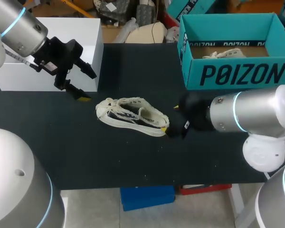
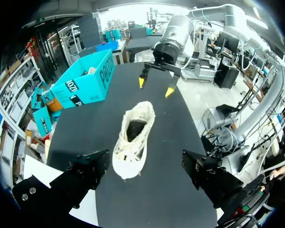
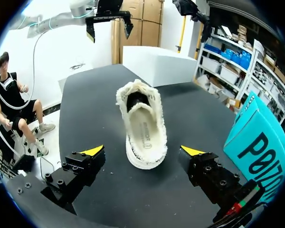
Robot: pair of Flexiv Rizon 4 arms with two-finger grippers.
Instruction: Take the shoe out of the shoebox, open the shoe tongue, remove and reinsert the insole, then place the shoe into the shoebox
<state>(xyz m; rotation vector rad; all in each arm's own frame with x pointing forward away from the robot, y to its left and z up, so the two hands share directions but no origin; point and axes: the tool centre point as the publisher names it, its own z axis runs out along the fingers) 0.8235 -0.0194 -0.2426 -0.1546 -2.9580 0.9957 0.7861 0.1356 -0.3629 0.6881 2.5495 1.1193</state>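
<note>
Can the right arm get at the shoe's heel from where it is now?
Probably yes. The right gripper is open with the heel of the shoe just ahead of its fingers, only bare table between them; the left gripper hangs off past the toe.

Two shoes [image 1: 132, 116], one teal shoebox [image 1: 237, 71], one white box [image 1: 52, 52], and two pincers: left pincer [image 1: 88, 86], right pincer [image 1: 171, 118].
</note>
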